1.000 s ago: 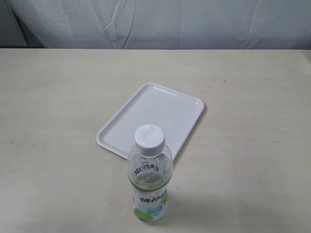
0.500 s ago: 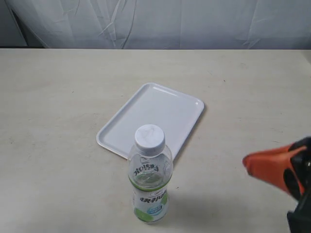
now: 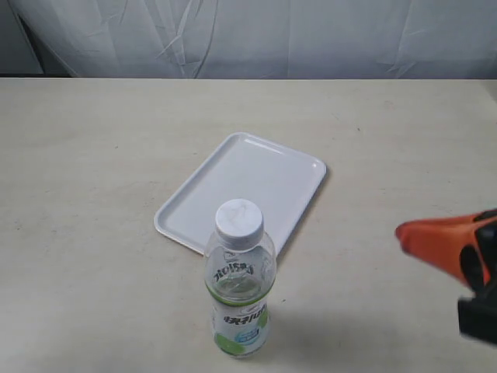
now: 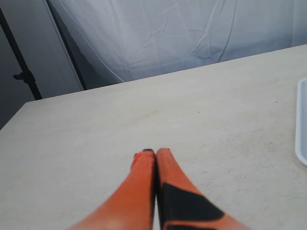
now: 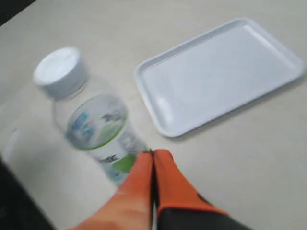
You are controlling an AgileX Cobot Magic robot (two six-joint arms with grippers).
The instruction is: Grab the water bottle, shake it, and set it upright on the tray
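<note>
The right pincer [image 3: 404, 232], jaws closed and empty, has just come into the exterior view. The water bottle [image 3: 239, 289] stands untouched, apart, ahead of its tips, so opening probably comes first.

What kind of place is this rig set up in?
Probably a lab or data-collection bench: a plain beige table, a wrinkled white sheet hung as backdrop, and only staged props, a white tray and a water bottle.
</note>
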